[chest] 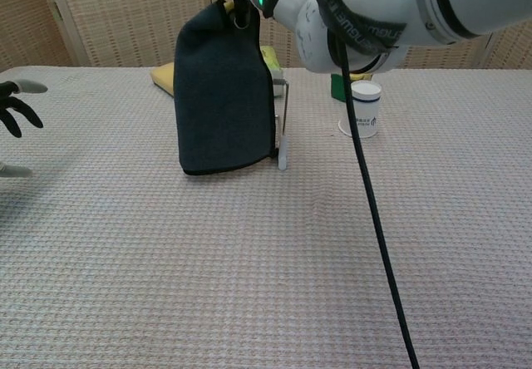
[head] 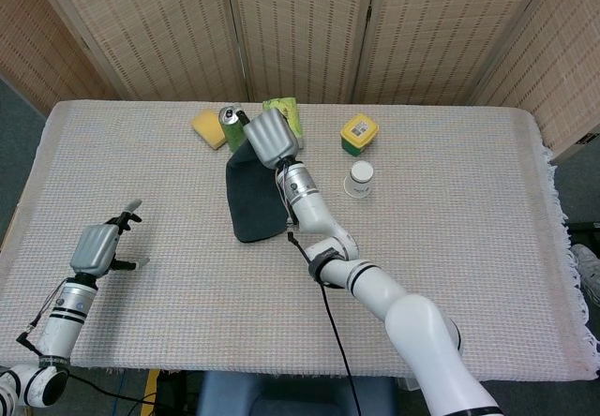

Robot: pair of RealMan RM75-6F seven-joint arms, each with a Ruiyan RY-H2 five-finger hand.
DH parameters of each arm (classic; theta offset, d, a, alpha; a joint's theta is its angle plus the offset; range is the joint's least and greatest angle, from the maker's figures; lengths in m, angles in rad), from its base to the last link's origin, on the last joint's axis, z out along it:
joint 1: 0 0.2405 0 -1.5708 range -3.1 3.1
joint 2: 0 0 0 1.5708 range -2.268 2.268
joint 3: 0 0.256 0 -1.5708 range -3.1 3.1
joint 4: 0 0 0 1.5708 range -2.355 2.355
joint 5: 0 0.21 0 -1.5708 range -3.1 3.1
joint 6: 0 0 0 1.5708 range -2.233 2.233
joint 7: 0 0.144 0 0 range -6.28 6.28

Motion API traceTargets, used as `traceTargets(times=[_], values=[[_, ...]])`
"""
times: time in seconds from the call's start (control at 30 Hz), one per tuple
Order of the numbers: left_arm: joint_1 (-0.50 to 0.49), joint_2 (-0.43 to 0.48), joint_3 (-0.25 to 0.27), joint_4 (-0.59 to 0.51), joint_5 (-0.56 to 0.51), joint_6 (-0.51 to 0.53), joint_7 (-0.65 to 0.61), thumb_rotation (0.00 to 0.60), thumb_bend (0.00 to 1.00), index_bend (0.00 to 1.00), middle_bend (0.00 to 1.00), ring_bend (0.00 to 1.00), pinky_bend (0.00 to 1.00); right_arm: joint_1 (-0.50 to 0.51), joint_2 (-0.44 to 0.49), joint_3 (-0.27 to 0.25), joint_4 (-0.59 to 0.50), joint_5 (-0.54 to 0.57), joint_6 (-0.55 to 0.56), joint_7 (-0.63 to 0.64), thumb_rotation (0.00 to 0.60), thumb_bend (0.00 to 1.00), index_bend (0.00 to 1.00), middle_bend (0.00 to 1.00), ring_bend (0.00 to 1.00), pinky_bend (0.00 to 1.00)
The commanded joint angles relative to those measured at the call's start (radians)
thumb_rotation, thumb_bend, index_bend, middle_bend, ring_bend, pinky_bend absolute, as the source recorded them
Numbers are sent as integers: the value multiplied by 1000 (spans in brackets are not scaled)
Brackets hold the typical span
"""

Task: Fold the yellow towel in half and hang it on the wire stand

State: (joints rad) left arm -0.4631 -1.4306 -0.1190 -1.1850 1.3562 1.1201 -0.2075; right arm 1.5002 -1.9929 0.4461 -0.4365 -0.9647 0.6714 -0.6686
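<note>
The towel hangs as a dark, folded sheet over the wire stand, near the far middle of the bench. Its lower edge rests on the bench cloth, and a thin strip of yellow shows at its top edge in the chest view. One upright of the stand shows just to the right of the towel.

The right hand is at the top of the towel, fingers curled down over its upper edge; whether it is actually gripping the cloth or only resting there, I cannot tell. The left hand is well apart at the near left of the bench, released, its fingers spread and holding nothing.

Behind the towel stand a green can, a yellow sponge to its left and a green packet to its right. Further right are a yellow-lidded container and a white cup.
</note>
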Motion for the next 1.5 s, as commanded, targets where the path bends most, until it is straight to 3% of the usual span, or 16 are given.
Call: traceTargets(times=[0.03, 0.2, 0.33, 0.5, 0.63, 0.93, 1.2, 1.27, 1.4, 1.5], values=[[-1, 2, -1, -2, 3, 2, 3, 599, 126, 68, 323, 381, 745, -4, 4, 2, 2, 5, -3, -2, 600, 458, 0, 855, 973, 1000], [-7, 3, -6, -4, 1, -5, 4, 599, 126, 68, 323, 381, 745, -28, 29, 4, -30, 7, 7, 16, 600, 445, 0, 854, 973, 1000], [-13, 1, -11, -8, 1, -8, 10, 600, 126, 68, 324, 381, 745, -62, 64, -6, -81, -9, 29, 49, 600, 282, 0, 854, 973, 1000], [-11, 4, -13, -12, 2, -1, 16, 599, 126, 68, 324, 381, 740, -144, 142, -41, -206, -68, 124, 110, 600, 277, 0, 848, 969, 1000], [-11, 11, -14, -21, -6, -4, 36, 600, 126, 68, 323, 377, 713, -255, 259, -81, -399, -111, 216, 137, 600, 278, 0, 824, 952, 1000], [9, 49, -31, -90, -25, 43, 106, 600, 126, 74, 324, 366, 627, -533, 594, -158, -974, -73, 386, 75, 600, 278, 36, 780, 907, 1000], [50, 112, -28, -193, -39, 91, 161, 600, 126, 80, 323, 350, 565, -744, 789, -255, -1239, -116, 537, 127, 600, 279, 56, 742, 850, 1000], [62, 126, -24, -217, -39, 106, 172, 600, 126, 83, 322, 346, 560, -788, 822, -277, -1275, -138, 566, 153, 600, 279, 56, 717, 806, 960], [89, 157, -13, -270, -30, 140, 198, 600, 126, 92, 319, 339, 537, -882, 887, -327, -1336, -191, 620, 224, 600, 279, 56, 662, 672, 772], [109, 177, -4, -313, -19, 168, 218, 600, 126, 97, 313, 330, 492, -943, 922, -359, -1364, -226, 645, 292, 600, 280, 56, 535, 525, 628]])
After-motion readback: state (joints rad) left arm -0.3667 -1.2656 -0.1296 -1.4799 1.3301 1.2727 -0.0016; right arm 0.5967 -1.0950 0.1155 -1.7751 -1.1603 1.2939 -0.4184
